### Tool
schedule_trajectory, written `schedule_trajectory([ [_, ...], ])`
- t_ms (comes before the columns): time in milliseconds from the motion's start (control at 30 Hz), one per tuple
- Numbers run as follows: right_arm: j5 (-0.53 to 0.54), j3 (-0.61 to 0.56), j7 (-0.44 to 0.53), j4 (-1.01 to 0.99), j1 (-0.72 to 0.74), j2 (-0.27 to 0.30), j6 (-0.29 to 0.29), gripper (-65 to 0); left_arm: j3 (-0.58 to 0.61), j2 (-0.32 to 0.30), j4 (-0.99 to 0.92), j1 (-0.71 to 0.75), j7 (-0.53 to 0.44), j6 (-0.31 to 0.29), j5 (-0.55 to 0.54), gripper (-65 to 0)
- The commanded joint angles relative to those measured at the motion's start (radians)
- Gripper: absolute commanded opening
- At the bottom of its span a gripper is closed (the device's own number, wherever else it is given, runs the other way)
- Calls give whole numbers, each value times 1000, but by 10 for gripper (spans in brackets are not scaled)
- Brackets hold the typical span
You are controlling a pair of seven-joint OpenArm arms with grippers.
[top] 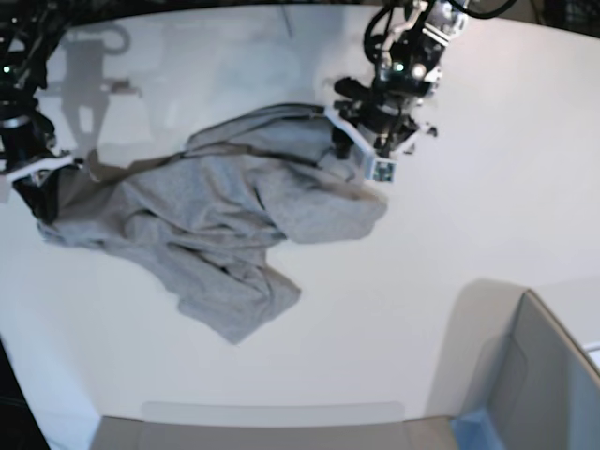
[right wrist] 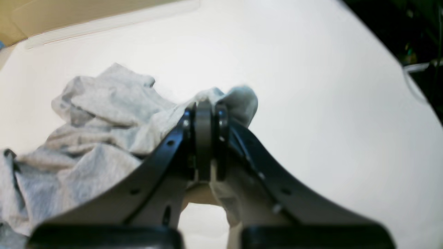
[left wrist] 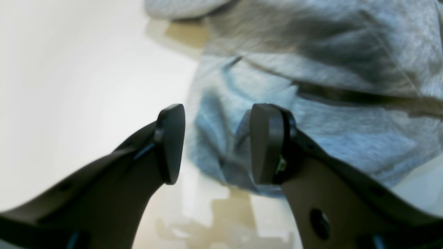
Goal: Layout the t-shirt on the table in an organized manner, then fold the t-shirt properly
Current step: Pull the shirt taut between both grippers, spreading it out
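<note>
The light grey t-shirt [top: 225, 216] lies crumpled and stretched across the white table [top: 469, 234]. In the base view my left gripper [top: 364, 155] hangs at the shirt's far right corner. The left wrist view shows that left gripper [left wrist: 217, 138] open, with the t-shirt [left wrist: 311, 103] just beyond its dark fingertips [left wrist: 171, 143] and no cloth pinched. My right gripper [top: 37, 183] sits at the shirt's left end. In the right wrist view the right gripper [right wrist: 204, 131] is shut on a bunched fold of the t-shirt [right wrist: 104, 138], lifted off the table [right wrist: 311, 103].
A grey box-like bin [top: 539, 375] stands at the front right, with something blue [top: 473, 427] beside its base. The table's curved edge [right wrist: 391, 58] runs at the right of the right wrist view, with dark clutter beyond. A tan surface [right wrist: 20, 14] lies past the far edge.
</note>
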Motion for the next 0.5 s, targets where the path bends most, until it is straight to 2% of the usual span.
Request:
schedule_trajectory([
  [0, 10, 20, 38, 19, 10, 21, 1, -650, 23, -5, -4, -21, -16, 0, 1, -335],
  [200, 10, 41, 38, 19, 9, 21, 1, -650, 97, -8, -101, -76, -16, 0, 1, -350],
  [267, 10, 41, 38, 19, 9, 21, 1, -650, 94, -8, -162, -99, -16, 2, 1, -429],
  [367, 10, 41, 38, 16, 9, 21, 2, -650, 69, -6, -207, -121, -26, 11, 5, -613],
  [400, 10, 38, 38, 14, 10, 21, 4, -650, 28, -6, -208, -128, -25, 5, 7, -650],
  [467, 14, 32, 38, 11, 18, 30, 4, -650, -61, -6, -201, -165, -12, 2, 1, -650],
])
